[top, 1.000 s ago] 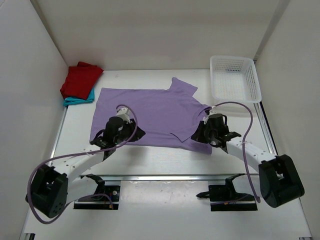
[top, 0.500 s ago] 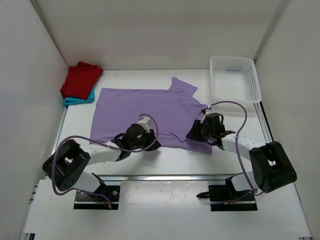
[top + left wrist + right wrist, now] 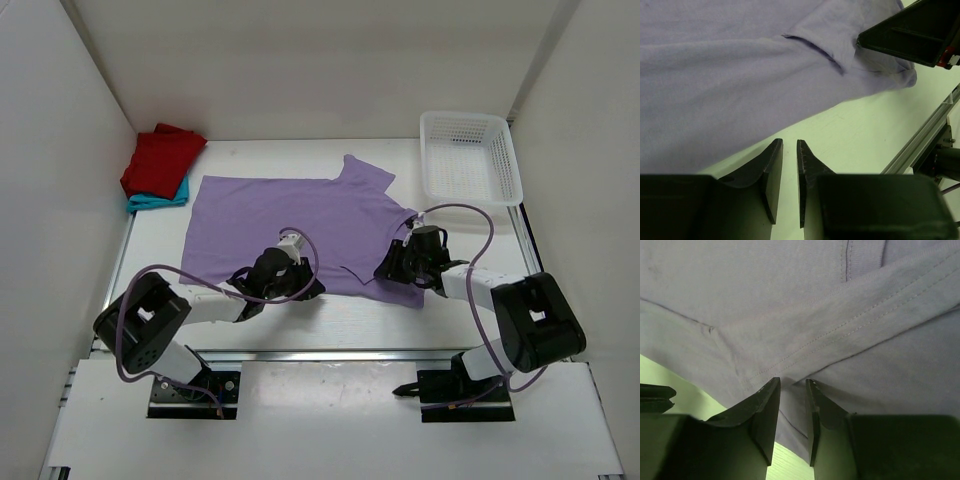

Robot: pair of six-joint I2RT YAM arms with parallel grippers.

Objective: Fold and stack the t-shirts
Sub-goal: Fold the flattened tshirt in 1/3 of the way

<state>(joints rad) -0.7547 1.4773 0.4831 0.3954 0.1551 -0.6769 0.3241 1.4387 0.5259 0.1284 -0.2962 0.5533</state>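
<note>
Farthest over at ten o'clock, the dark red t-shirt lies folded on the teal t-shirt, and the lilac t-shirt is spread flat across the middle of the table. At its six o'clock hem the left gripper sits low, jaws parted by a narrow slit over bare table, nothing between them. The right gripper hovers over the folded-in sleeve at four o'clock, jaws slightly apart and gripping nothing, with the white mesh basket at two o'clock.
</note>
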